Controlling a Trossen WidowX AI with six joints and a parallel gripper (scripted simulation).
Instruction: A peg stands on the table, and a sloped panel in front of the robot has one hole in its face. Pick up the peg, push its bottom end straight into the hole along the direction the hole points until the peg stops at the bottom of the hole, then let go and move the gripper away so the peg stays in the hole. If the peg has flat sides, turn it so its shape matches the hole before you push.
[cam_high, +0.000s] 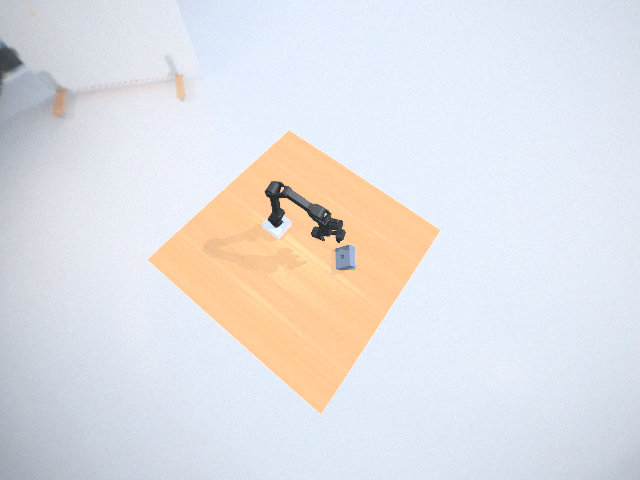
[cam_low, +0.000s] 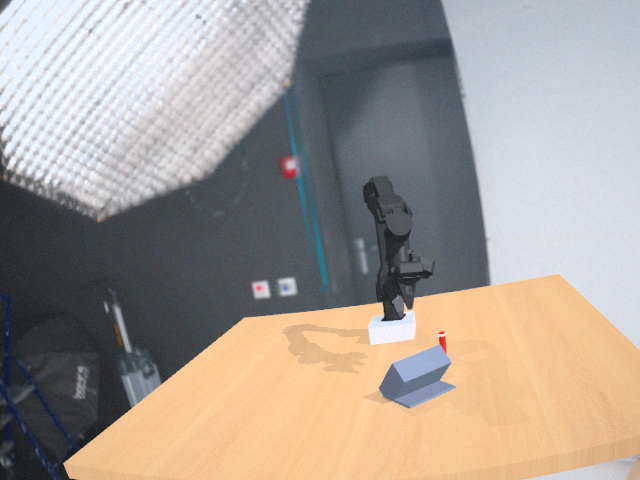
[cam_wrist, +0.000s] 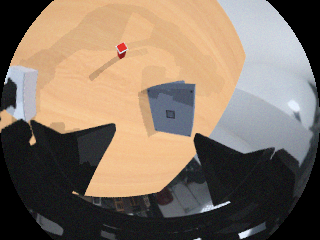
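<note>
The red peg stands upright on the table; its top looks square with a white rim. In the top view it does not show, apparently hidden under the arm. The blue-grey sloped panel stands near the peg. A square hole shows in its face; the exterior camera sees the panel from behind. My gripper is open and empty. It hangs above the table, pointing down, with the peg well beyond the fingertips in the wrist view.
The white robot base is on the wooden table. The panel is on the side of the peg away from the base. The arm casts shadows over the table.
</note>
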